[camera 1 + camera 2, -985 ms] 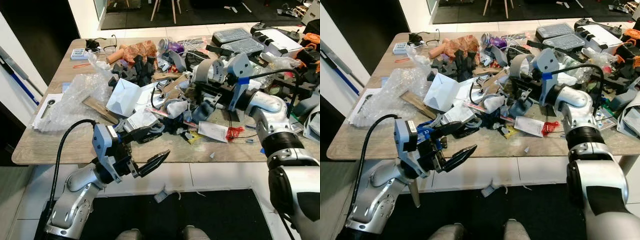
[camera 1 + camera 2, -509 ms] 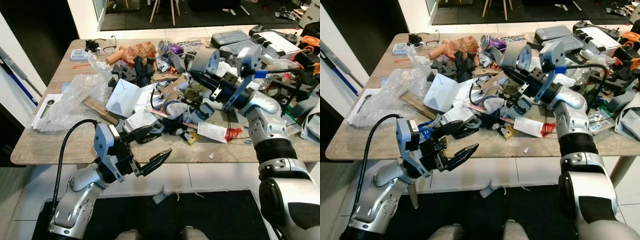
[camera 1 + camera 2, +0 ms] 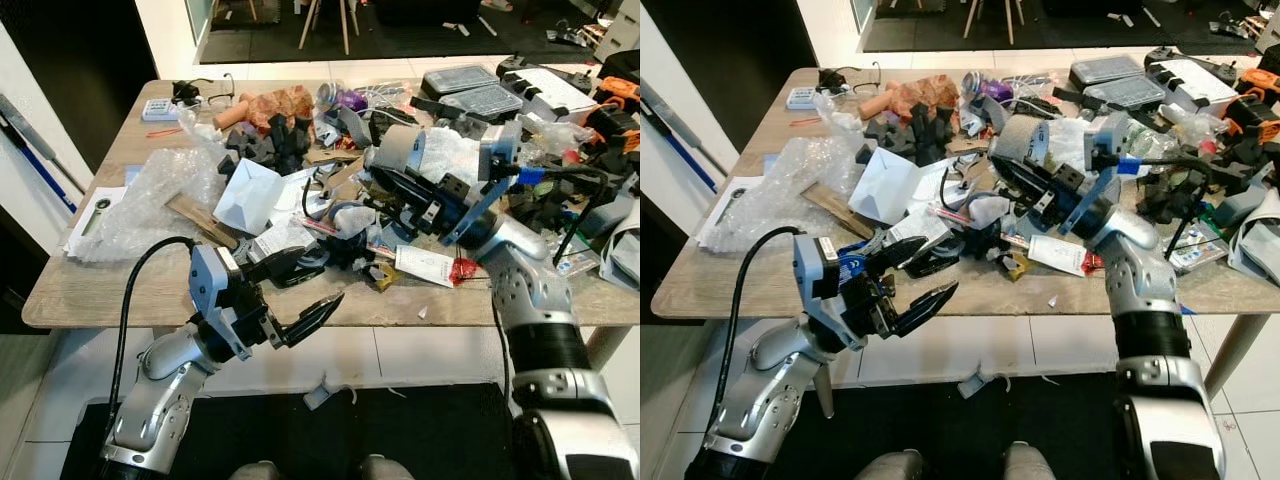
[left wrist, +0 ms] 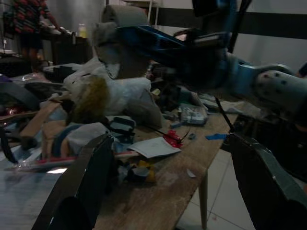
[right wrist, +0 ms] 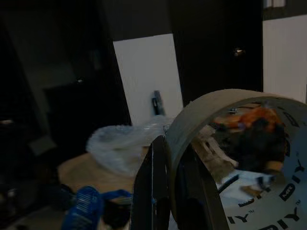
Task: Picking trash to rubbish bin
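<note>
A heap of trash covers the wooden table: wrappers, paper, black foam bits and cables. My right gripper is above the middle of the heap, shut on a grey roll of tape, which hangs clear of the table. In the right wrist view one black finger lies against the rim of the roll. My left gripper is open at the table's front edge, just before a white label and a black piece, with nothing between its fingers.
Bubble wrap and folded white paper lie on the left side of the table. Grey plastic cases and tools crowd the back right. A white label with a red scrap is near the front. A scrap lies on the floor.
My right gripper lifted the tape roll higher over the heap and moved it left toward the table's middle. The left arm has barely moved.
</note>
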`<state>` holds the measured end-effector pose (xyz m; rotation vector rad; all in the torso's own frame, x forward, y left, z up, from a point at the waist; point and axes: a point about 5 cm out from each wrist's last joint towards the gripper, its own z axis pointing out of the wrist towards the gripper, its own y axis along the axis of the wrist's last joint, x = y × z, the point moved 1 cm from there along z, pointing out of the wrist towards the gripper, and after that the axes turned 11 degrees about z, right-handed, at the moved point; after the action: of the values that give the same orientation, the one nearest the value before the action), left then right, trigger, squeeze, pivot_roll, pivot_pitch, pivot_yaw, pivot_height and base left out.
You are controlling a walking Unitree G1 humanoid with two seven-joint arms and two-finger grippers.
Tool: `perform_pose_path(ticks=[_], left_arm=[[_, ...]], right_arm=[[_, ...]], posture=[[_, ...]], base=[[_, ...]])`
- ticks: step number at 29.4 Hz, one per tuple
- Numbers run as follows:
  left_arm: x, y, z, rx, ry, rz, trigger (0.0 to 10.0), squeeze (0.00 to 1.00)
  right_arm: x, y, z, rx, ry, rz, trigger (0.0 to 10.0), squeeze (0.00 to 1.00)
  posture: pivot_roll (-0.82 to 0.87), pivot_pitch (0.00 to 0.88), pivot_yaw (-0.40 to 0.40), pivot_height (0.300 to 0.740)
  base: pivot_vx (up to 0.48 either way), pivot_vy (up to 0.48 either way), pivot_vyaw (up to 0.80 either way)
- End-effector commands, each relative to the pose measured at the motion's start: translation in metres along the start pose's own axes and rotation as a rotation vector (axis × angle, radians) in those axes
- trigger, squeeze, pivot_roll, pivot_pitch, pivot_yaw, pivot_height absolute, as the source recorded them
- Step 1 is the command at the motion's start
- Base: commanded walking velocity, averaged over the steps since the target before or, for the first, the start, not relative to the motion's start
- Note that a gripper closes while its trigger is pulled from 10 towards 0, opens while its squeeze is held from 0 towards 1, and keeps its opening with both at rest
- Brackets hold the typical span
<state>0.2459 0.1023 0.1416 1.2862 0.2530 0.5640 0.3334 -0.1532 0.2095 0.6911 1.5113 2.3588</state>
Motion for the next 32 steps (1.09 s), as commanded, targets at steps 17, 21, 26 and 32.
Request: perform_pose_path(ticks=[17,21,26,32], left_arm=[[0.001,-0.006,-0.003,0.011,0.043,0.015,10.0,0.0],[0.002,-0.007,-0.003,0.015,0.05,0.019,10.0,0.0],[0.003,-0.008,-0.002,0.022,0.056,0.019,10.0,0.0],[0.003,-0.009,-0.002,0.028,0.059,0.015,10.0,0.0]], right_arm=[[0.025,-0.022,0.003,0.0,0.003,0.135,10.0,0.0],[0.021,-0.023,0.004,0.014,-0.041,0.094,10.0,0.0],[0.019,-0.023,0.004,0.022,-0.052,0.081,10.0,0.0],[0.017,-0.027,0.006,0.04,-0.077,0.055,10.0,0.0]], posture=[[0.03,0.021,-0.017,0.74],[0.03,0.02,-0.018,0.74],[0.03,0.014,-0.022,0.74],[0.03,0.007,-0.024,0.74]], base=[[0.0,0.0,0.0],[0.0,0.0,0.0],[0.0,0.0,0.0],[0.0,0.0,0.0]])
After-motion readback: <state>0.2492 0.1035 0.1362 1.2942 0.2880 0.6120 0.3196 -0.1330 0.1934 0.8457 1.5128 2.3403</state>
